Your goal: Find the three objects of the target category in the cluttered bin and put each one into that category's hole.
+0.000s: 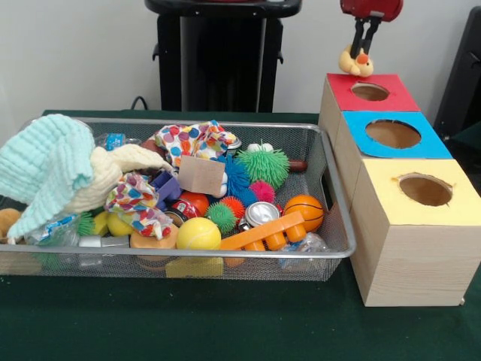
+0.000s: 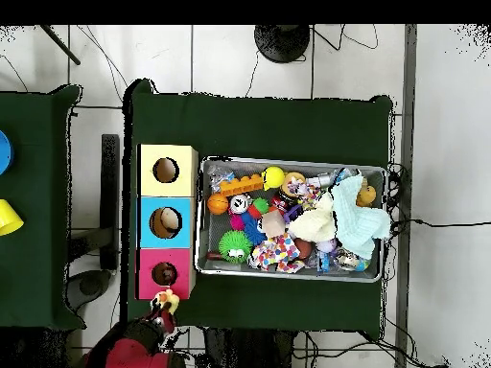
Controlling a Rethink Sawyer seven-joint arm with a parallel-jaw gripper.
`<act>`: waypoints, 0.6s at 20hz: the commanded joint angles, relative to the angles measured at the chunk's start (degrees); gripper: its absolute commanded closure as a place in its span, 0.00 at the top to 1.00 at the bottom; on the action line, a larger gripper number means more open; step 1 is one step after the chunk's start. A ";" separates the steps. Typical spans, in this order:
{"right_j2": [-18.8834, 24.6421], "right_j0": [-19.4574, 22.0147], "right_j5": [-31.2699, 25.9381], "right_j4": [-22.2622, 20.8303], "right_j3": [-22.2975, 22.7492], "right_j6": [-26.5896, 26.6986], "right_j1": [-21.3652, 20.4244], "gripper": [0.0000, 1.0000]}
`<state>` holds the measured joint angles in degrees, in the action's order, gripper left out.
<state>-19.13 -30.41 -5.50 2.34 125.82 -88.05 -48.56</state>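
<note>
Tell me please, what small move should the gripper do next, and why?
Probably move a little forward over the red box's hole and then release. The gripper is shut on the yellow duck toy, which hangs above the red box near its back edge, not clearly over the opening.

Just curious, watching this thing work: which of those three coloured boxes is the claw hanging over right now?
The red-topped box, farthest from the camera. The jaws hold a yellow duck toy above its back edge; the blue and yellow boxes sit nearer.
</note>
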 commanded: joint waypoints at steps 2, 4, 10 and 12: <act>-0.40 -1.37 -5.15 5.75 -4.63 -15.18 3.12 0.00; -0.92 -1.82 -6.27 6.44 -4.92 -15.01 2.89 0.00; -2.32 -2.85 -11.83 7.69 -6.87 -14.11 1.44 0.00; -2.40 -2.73 -12.95 7.88 -7.31 -13.89 1.22 0.00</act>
<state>-21.15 -33.39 -9.65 6.82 125.07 -88.05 -47.85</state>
